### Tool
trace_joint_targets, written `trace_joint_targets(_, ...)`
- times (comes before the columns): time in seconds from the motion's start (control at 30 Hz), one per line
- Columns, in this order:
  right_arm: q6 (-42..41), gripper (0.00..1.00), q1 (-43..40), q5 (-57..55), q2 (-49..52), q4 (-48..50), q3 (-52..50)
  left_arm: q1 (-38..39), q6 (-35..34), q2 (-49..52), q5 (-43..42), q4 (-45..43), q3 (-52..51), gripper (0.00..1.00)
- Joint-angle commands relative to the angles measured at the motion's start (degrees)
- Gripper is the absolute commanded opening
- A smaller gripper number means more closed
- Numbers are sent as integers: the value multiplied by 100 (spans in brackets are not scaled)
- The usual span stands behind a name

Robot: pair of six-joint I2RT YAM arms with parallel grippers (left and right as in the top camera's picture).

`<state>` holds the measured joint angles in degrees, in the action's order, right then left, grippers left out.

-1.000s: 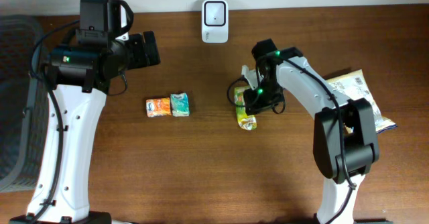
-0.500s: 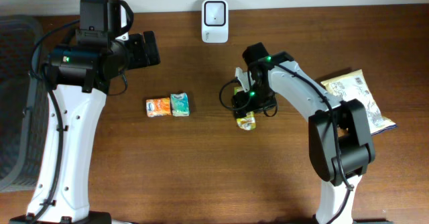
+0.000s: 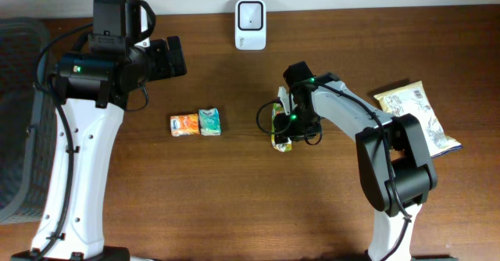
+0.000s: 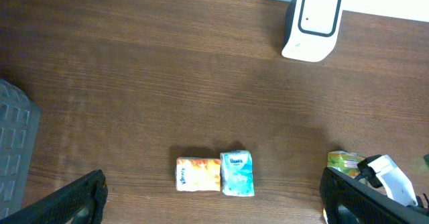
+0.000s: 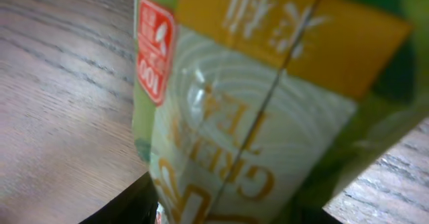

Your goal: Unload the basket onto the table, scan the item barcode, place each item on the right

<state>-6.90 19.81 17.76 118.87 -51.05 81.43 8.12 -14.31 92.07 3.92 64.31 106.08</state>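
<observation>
Hovering over the back left part of the worktop [image 3: 234, 206], the left fingers [image 3: 173, 55] are spread wide and grasp nothing. In the left wrist view their two dark tips frame the lower corners, well above the wood.

The tea packet [image 3: 283, 141], green and yellow, lies a little right of the middle of the worktop. It is in front of the white scanner [image 3: 250, 15], which stands at the middle of the back edge, and well apart from it. The right fingers [image 3: 291, 117] sit directly over the packet's middle, so both its back and front ends show from overhead. In the right wrist view the packet fills almost the whole picture, very close and blurred. "GREEN TEA" reads upside down and a red label sits at one edge, with only dark bits of the fingers along the bottom. Whether the right fingers are clenched on the packet or only set around it, I cannot tell.

Two small tissue packs lie side by side, touching, left of the middle: an orange pack [image 3: 183, 125] and a blue-green pack [image 3: 209, 122]. A crinkled snack bag [image 3: 410, 101] lies near the right edge, partly hidden by the right arm. A grey basket [image 3: 16, 120] stands at the left edge.
</observation>
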Motion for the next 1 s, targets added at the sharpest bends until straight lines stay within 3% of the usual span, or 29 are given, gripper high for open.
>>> trace_joint_targets(0.0,-116,51,-155,345,74,50,52,-4,72,-70,42,9,24,99)
trace_joint_targets(0.07,-282,45,-179,470,74,50,179,-4,72,-70,42,9,24,99)
trace_joint_targets(0.27,-1064,46,-90,94,74,48,341,-4,72,-70,42,9,24,99)
trace_joint_targets(0.47,-1480,73,243,-743,74,-234,721,-4,72,-70,42,9,24,99)
trace_joint_targets(0.57,-1991,82,479,-1392,74,-481,1021,-4,72,-70,42,15,24,99)
trace_joint_targets(0.97,-2664,71,767,-1845,90,83,243,-4,72,-70,42,136,24,99)
